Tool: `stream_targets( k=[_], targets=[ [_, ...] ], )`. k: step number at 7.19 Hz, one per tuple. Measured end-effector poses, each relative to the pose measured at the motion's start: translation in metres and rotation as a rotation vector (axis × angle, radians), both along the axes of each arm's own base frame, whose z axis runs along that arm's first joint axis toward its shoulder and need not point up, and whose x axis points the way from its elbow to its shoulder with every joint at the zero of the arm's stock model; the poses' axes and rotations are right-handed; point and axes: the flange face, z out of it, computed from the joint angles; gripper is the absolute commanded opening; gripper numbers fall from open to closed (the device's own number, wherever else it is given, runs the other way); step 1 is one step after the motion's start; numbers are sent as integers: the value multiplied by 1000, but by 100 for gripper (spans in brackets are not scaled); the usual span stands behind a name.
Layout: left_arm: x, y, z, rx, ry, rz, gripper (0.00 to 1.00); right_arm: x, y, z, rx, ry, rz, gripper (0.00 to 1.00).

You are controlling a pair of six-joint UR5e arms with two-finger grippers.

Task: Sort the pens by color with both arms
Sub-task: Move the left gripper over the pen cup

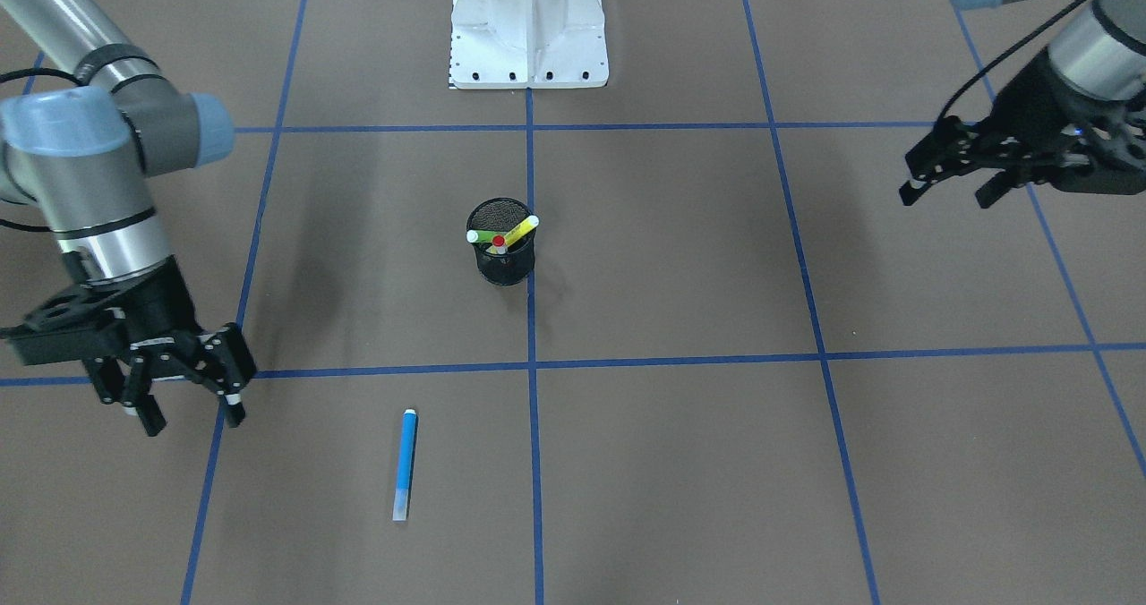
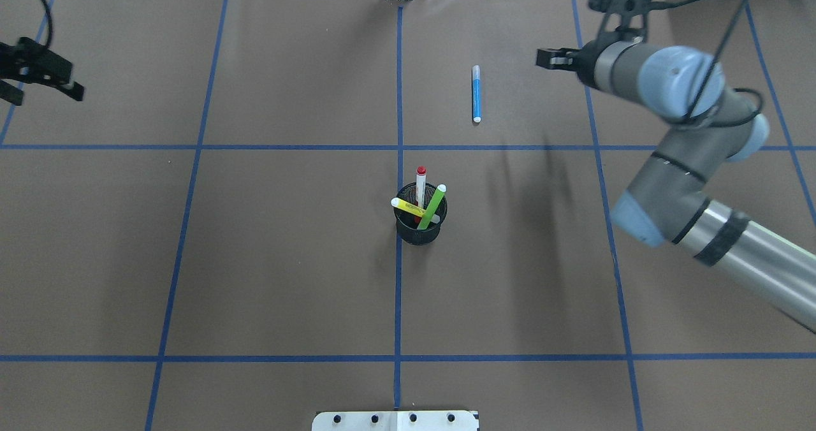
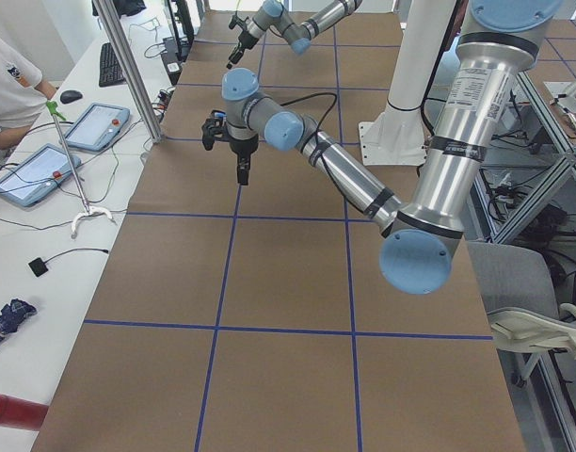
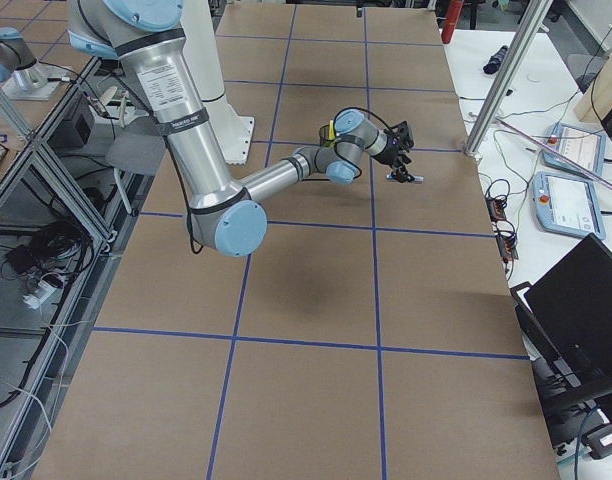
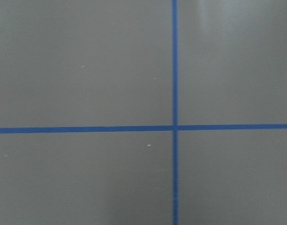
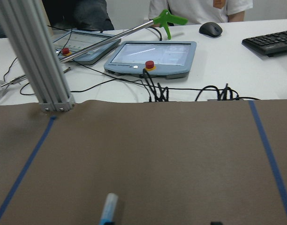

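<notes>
One blue pen (image 1: 405, 466) lies lengthwise robotward — left claw (image 1: 947, 198), right claw (image 1: 192, 419) seemingly spread, empty.

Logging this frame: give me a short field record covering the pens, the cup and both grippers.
cup: upright, centre; holds red-capped pen, green pen, yellow pen
blue pen: lying flat outside cup, robot's right side
left gripper: open, empty, far from pens
right gripper: open, empty, beside blue pen, not touching
progress: one pen of four out
</notes>
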Motion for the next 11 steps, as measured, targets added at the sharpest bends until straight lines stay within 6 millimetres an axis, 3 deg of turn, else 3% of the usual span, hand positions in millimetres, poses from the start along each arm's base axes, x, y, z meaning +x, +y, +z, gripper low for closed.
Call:
stream_targets(
  k=[1, 3, 4, 6, 7, 8, 11],
  targets=[
    [54, 16, -42, -32, -33, -25, 99, 55, -3, 27, -59, -16, -61, 90],
    [154, 42, -129, -69, -96, -34, 95, 134, -1, 64, -152, -29, -154, 90],
    [203, 41, -166, -78, -124, -41, 93, 162, 2, 79, -179, -23, -208, 91],
    [300, 7, -231, -128, -188, -11, 90, 191, 15, 108, -209, -6, -286, 91],
    [329, -5, -252, -153, -187, 28, 90, 195, 20, 117, -223, -5, -307, 91],
    [347, -10, -256, -165, -175, 71, 90, 196, 24, 125, -234, -6, -324, 92],
    [387, -16, -238, -215, -153, 155, 85, 194, 32, 142, -273, -6, -344, 94]
  ],
)
